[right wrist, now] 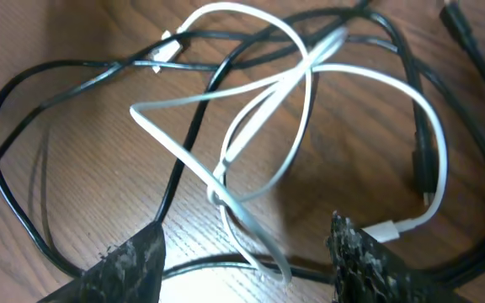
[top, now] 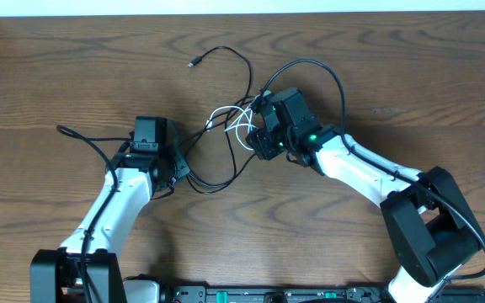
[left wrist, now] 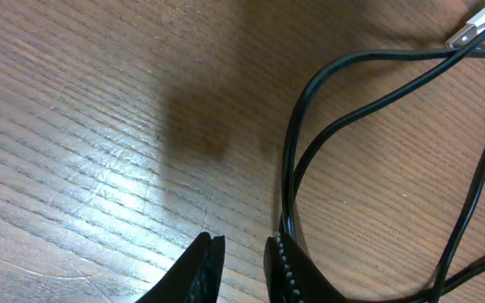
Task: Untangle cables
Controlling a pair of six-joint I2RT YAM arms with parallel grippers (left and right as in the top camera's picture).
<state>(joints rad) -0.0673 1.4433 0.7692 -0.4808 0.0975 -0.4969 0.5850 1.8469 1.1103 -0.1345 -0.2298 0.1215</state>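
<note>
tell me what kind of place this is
Likely a robotics lab workbench: two robot arms stand at a wooden table, with a tangle of thin black and white cables lying between their grippers.

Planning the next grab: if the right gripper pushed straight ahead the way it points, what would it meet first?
The right gripper would likely meet the white cord first; its loops lie between the open fingers, though depth is unclear.

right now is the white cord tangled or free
Tangled: the white cord loops over itself and crosses the black cords.
</note>
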